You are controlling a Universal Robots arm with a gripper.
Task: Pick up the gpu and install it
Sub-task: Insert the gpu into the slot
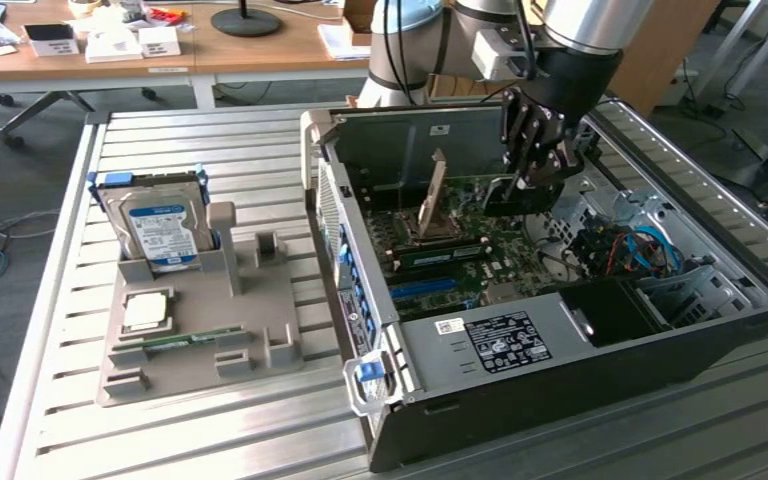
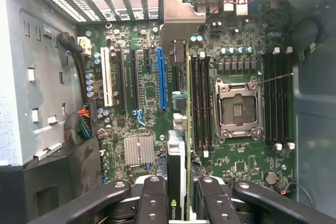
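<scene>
My gripper (image 1: 539, 165) reaches down into the open computer case (image 1: 704, 330) and is shut on the gpu (image 1: 515, 197). In the wrist view the gpu (image 2: 177, 148) shows edge-on between my fingers (image 2: 155, 200), with my gripper (image 2: 181, 195) clamped on its near end. The card stands on edge over the motherboard (image 2: 241, 161), just beside the long blue slot (image 2: 161, 77) and the black memory slots (image 2: 202, 103). Its silver end bracket (image 2: 176, 17) points at the slotted rear wall of the case. Whether its lower edge touches a slot is hidden.
On the exterior view's left, a grey holder (image 1: 197, 340) carries a silver hard drive (image 1: 160, 225), a square chip (image 1: 147, 310) and a green memory stick (image 1: 171, 342). Inside the case are the open processor socket (image 2: 237, 108), a small heatsink (image 2: 139, 149) and cable bundles (image 1: 631, 250).
</scene>
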